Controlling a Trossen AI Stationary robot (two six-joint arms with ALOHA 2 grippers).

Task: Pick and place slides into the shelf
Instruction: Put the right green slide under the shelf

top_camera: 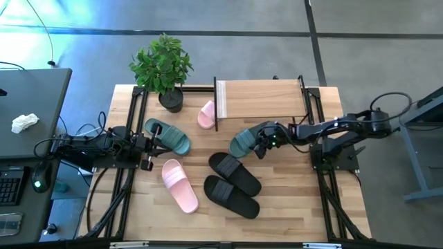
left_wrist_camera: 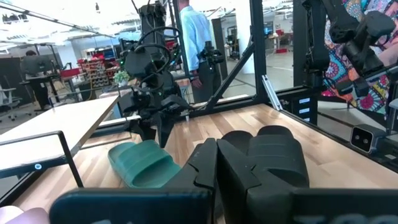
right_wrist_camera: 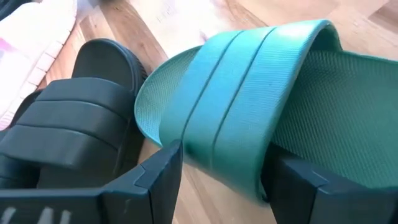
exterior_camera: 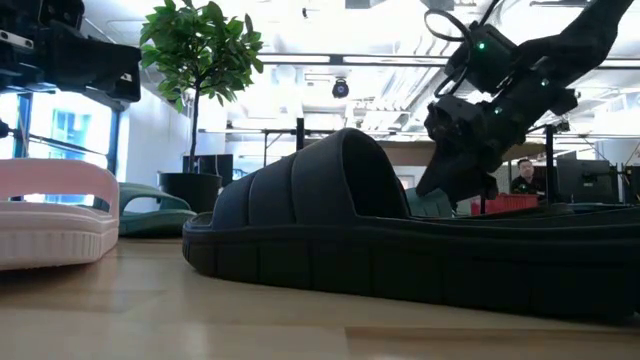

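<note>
Teal slide (right_wrist_camera: 249, 124) sits between the right end effector (right_wrist_camera: 224, 180) fingers.

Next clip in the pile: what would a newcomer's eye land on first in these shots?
Probably the right end effector, its fingers open on either side of a teal slide's strap near the table's middle, just in front of the shelf. Next, the two black slides lying side by side in the foreground, with a pink slide to their left. The left end effector waits shut by the other teal slide, near a potted plant.
</note>
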